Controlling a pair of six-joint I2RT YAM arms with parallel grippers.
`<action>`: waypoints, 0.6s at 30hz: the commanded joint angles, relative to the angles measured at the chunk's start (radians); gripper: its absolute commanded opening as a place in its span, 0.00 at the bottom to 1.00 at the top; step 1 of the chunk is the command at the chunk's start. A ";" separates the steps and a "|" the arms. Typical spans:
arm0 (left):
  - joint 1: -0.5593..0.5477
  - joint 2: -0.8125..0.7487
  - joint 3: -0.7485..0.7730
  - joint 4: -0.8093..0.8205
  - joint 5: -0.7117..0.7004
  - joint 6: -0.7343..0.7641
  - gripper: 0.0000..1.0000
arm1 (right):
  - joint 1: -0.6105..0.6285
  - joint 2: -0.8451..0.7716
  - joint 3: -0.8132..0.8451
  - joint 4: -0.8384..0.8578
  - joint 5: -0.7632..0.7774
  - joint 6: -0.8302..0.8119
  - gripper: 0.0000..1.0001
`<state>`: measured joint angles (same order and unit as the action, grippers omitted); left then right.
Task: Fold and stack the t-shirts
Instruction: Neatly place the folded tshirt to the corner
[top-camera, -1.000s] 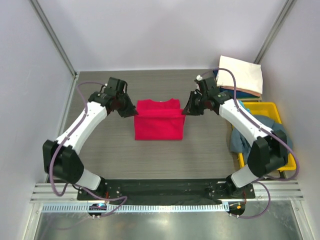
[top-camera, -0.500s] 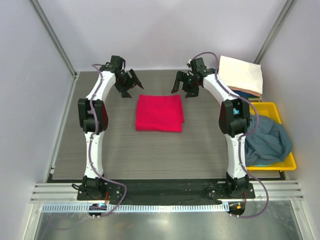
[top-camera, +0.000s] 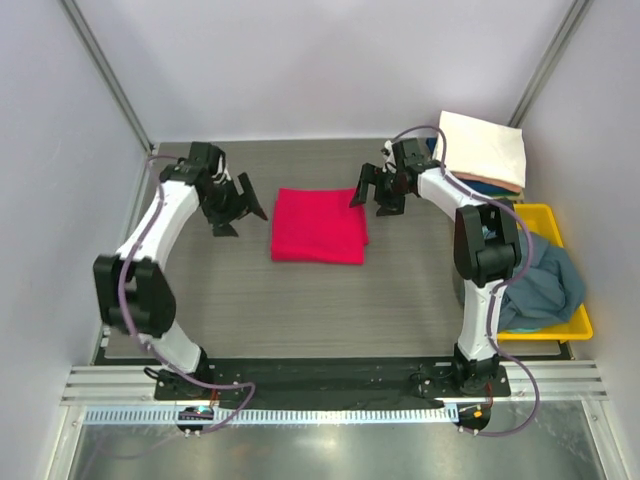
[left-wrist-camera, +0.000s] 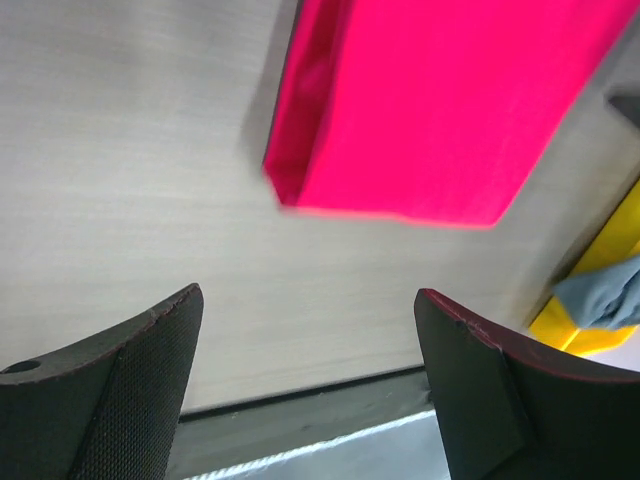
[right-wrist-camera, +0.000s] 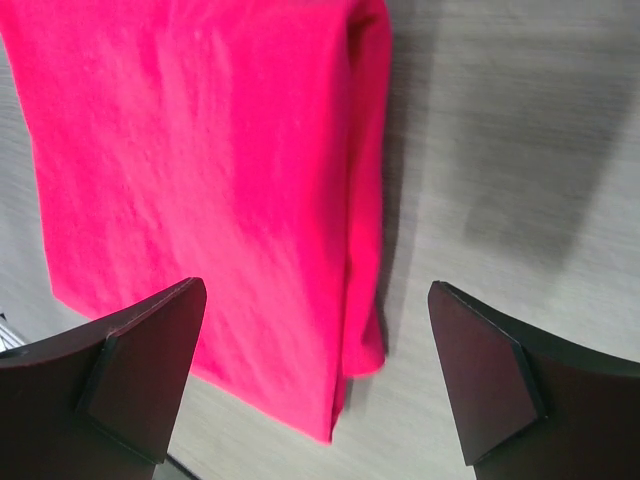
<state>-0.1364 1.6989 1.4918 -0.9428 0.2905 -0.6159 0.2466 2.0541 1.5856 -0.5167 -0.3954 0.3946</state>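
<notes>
Your left gripper and right gripper both gape wide, empty; pinch only the top layer of the pink shirt and its fold may fall open.

Folded t-shirt mid-table; left gripper at its 9 o'clock; right gripper at 2; stacked t-shirts beyond at 2; tray at 4, crumpled t-shirt in it

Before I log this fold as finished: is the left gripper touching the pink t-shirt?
Apart. The top external view shows a strip of table between the open left gripper and the pink t-shirt.
</notes>
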 joint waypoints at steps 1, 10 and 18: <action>0.000 -0.197 -0.148 -0.005 -0.076 0.068 0.87 | -0.004 0.057 0.002 0.127 -0.056 -0.010 1.00; 0.003 -0.576 -0.407 -0.085 -0.106 0.145 0.88 | 0.038 0.233 -0.041 0.247 -0.161 0.032 0.95; 0.001 -0.743 -0.456 -0.093 -0.206 0.116 0.94 | 0.126 0.264 -0.300 0.720 -0.359 0.318 0.51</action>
<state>-0.1360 0.9958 1.0386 -1.0359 0.1329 -0.5079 0.3271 2.2147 1.4143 0.0940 -0.6731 0.5686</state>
